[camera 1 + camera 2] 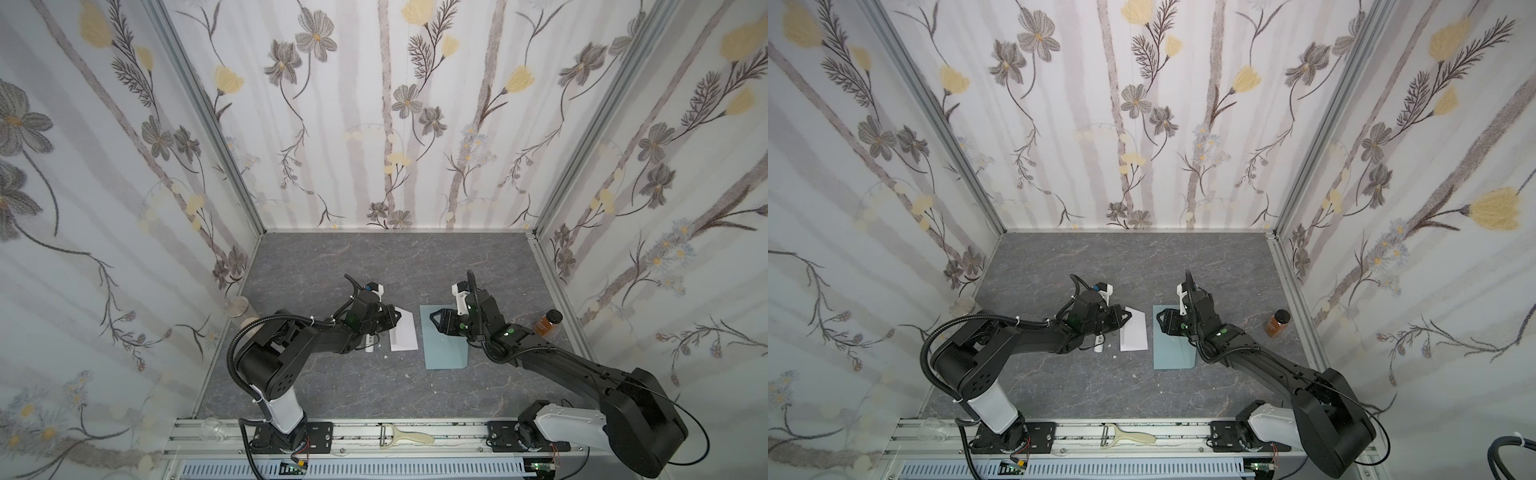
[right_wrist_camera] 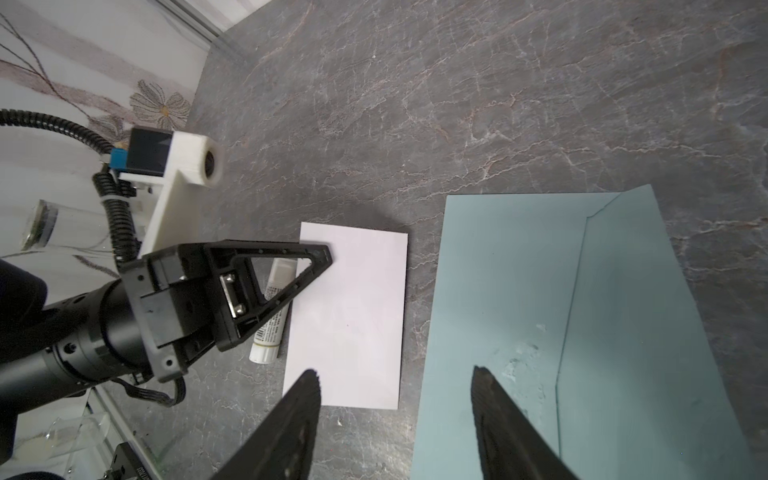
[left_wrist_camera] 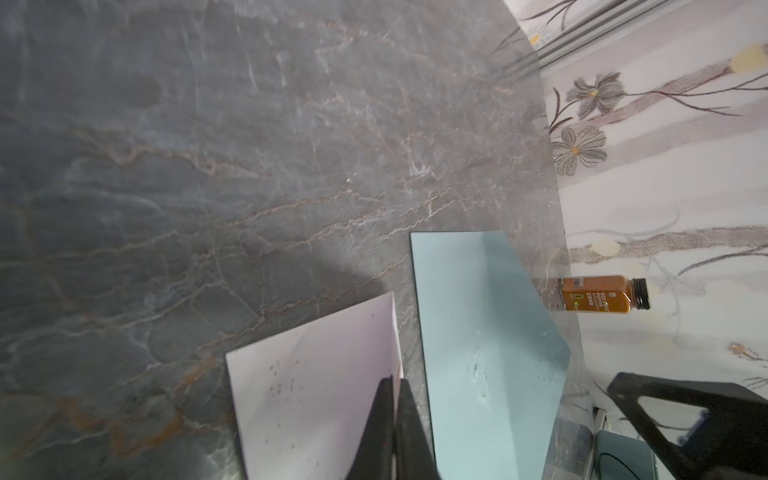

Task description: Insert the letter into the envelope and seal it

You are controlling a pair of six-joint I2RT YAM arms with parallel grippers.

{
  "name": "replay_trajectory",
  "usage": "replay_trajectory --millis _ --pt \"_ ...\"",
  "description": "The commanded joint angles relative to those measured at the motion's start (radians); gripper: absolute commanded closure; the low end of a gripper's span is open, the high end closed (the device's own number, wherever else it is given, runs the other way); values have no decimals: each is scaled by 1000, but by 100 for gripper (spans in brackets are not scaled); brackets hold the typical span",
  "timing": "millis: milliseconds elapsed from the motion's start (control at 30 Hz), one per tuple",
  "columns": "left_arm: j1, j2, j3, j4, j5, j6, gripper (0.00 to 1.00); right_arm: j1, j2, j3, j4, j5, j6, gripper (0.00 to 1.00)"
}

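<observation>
My left gripper (image 3: 392, 380) is pressed together at a corner of the letter (image 3: 311, 374), on the side away from the envelope (image 3: 478, 332). In the left wrist view the sheet's edge runs in between the two fingers, so I judge that I am pinching the paper and not just resting on it. The rest of the sheet seems to lie flat on the worktop (image 2: 498, 104), white side up. It sits just beside the envelope without touching it.

My right gripper (image 2: 395, 370) is spread and holds nothing. It hovers over the envelope's long edge nearest the letter.

The envelope lies flat. Its flap (image 2: 644, 332) looks folded out on the side away from the letter, so the pocket seems open. I cannot see inside it.

The glue stick (image 2: 272, 316) lies on the far side of the letter from the envelope, partly under my left gripper. A brown bottle (image 1: 547, 322) stands well beyond the envelope's flap side.

I judge the task barely begun, with only the grip on the letter made. Still to do are lifting the sheet, feeding it into the pocket, folding the flap down and sealing it.
</observation>
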Motion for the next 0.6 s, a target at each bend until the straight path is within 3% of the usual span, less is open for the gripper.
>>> replay_trajectory --millis 0,567 --pt "13 -54 -3 21 34 1 100 1 18 14 118 -89 4 38" --pt "38 -234 57 -15 228 -85 100 -11 88 -85 492 -344 63 22"
